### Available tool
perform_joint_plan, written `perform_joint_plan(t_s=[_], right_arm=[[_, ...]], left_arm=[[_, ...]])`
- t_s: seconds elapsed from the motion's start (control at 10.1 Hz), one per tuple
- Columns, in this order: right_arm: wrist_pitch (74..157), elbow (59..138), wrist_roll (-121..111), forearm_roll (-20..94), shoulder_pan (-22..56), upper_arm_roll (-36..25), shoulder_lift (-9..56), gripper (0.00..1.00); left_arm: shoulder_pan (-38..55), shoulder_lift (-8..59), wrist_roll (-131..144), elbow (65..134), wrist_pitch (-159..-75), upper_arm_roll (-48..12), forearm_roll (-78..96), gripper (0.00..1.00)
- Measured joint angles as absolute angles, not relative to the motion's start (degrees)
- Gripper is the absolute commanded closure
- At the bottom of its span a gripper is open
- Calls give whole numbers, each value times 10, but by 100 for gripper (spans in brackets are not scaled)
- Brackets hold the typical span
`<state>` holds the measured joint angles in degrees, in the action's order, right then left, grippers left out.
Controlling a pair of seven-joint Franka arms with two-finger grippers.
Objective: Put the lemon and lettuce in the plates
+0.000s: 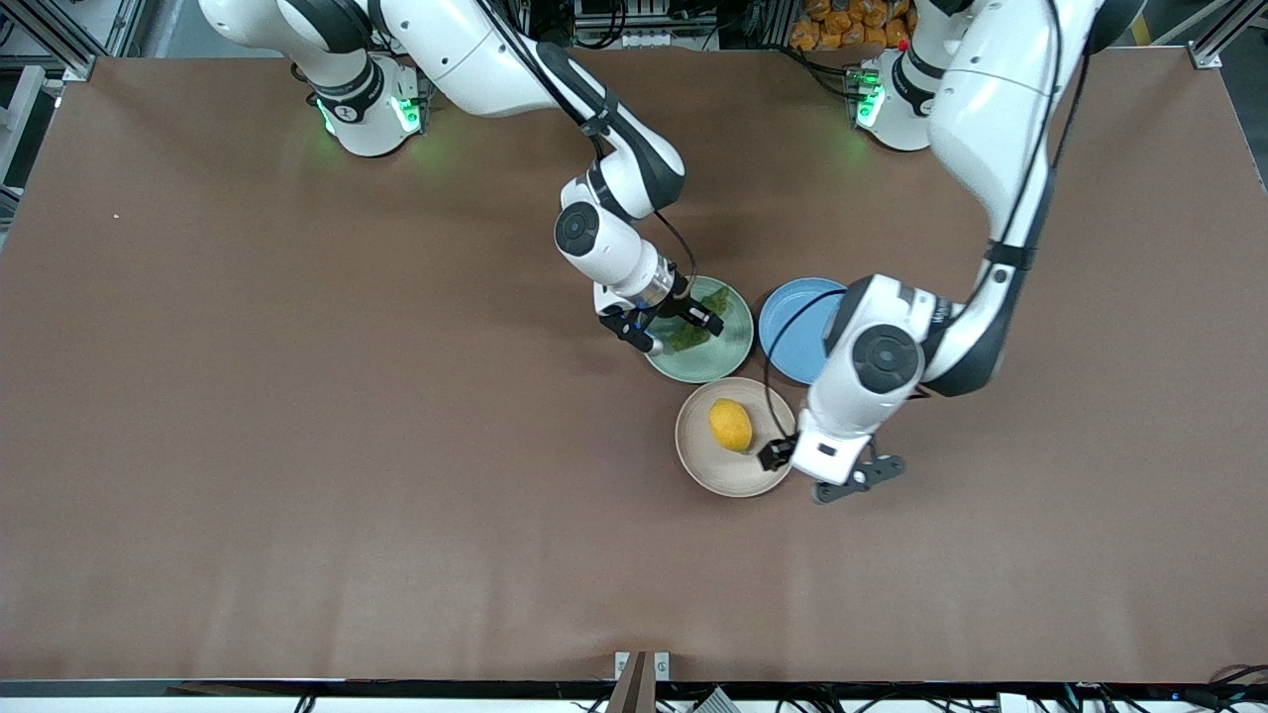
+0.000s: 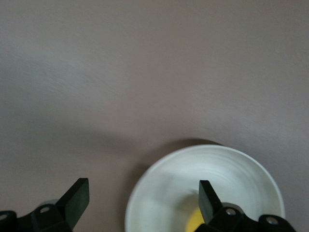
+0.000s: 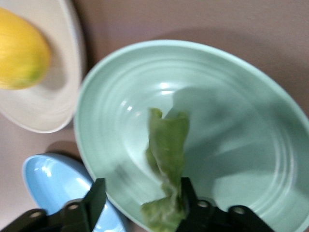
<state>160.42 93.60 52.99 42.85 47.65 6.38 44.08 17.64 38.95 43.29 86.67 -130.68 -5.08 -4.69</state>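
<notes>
Three plates, clustered: mint plate point(image 1: 721, 358), beige plate point(image 1: 708, 458), blue plate point(image 1: 792, 327). One lemon point(image 1: 730, 425), one lettuce point(image 1: 698, 325).

Lemon lies in beige plate, nearer front camera than mint plate. Lettuce in mint plate.

My right gripper point(image 1: 672, 328) over mint plate, fingers spread; right wrist view shows lettuce against one finger point(image 3: 188, 193), not clamped.

My left gripper point(image 2: 140, 195) wide open, empty, over tabletop point(image 1: 297, 446) beside beige plate; lemon mostly hidden there.
</notes>
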Motion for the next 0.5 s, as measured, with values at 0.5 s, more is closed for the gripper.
perform_joint_plan(t_s=[0.5], right_arm=[[1346, 913, 529, 341, 471, -63, 283, 0]], left_arm=[[99, 359, 327, 867, -1223, -50, -47, 0]])
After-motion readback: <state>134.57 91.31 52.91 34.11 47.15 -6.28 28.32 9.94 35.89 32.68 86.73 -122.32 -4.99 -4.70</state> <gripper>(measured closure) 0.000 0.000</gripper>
